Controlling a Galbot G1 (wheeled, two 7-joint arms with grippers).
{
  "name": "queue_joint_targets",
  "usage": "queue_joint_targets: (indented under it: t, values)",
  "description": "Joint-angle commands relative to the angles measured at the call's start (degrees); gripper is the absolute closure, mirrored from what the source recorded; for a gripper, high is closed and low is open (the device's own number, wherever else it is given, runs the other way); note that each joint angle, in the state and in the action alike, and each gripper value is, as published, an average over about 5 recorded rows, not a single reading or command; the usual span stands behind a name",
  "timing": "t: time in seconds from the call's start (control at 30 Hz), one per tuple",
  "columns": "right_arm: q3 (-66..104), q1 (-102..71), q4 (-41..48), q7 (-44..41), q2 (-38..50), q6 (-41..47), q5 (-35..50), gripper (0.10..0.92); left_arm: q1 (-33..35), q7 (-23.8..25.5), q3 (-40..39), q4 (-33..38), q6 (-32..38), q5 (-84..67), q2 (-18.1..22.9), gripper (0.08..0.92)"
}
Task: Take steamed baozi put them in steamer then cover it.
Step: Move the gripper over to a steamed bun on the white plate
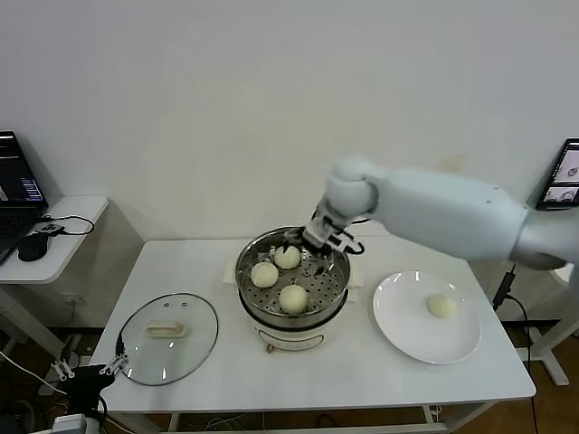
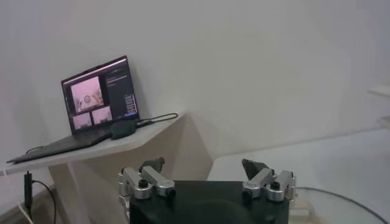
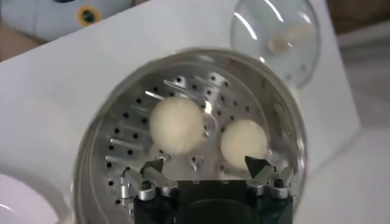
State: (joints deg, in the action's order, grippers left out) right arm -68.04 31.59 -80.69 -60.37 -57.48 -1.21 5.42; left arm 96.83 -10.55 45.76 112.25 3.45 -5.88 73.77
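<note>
The steamer (image 1: 336, 282) stands mid-table, a steel pot on a cream base. Three baozi lie on its perforated tray: one at the left (image 1: 264, 274), one at the back (image 1: 288, 257), one at the front (image 1: 293, 297). A fourth baozi (image 1: 442, 306) lies on the white plate (image 1: 407, 334) to the right. My right gripper (image 1: 313, 250) hangs open and empty over the steamer's back right part, well above the tray. The right wrist view shows it (image 3: 205, 165) open above two baozi (image 3: 176, 125) (image 3: 244, 140). My left gripper (image 2: 203, 165) is open and empty, parked off the table's front left corner (image 1: 90, 375).
The glass lid (image 1: 169, 336) with its cream handle lies flat on the table's left front; it also shows in the right wrist view (image 3: 274, 36). A side table with a laptop (image 2: 100, 94) and a mouse (image 1: 33, 246) stands to the left.
</note>
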Motion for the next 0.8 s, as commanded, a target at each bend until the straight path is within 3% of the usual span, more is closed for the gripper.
queue_joint_targets:
  t: [0.03,0.37,0.8]
  values:
    - [2.45,1.16,-5.88,-0.26,17.94,18.36,5.73,0.203,-0.57,0.14,-0.42,-0.32,-0.03,-0.19,-2.14,0.177]
    - [7.53,-9.30,-5.08,-2.25,32.35,14.85,-3.14,0.203,-2.45,0.39,-3.60,-1.16,-0.47,0.88,-3.13,0.177]
    - [27.45,-34.74,7.38,-2.71,29.35,8.70,-16.36,0.203,-2.65,0.49,-3.48,-1.85,-1.24,1.95,-2.76,0.177]
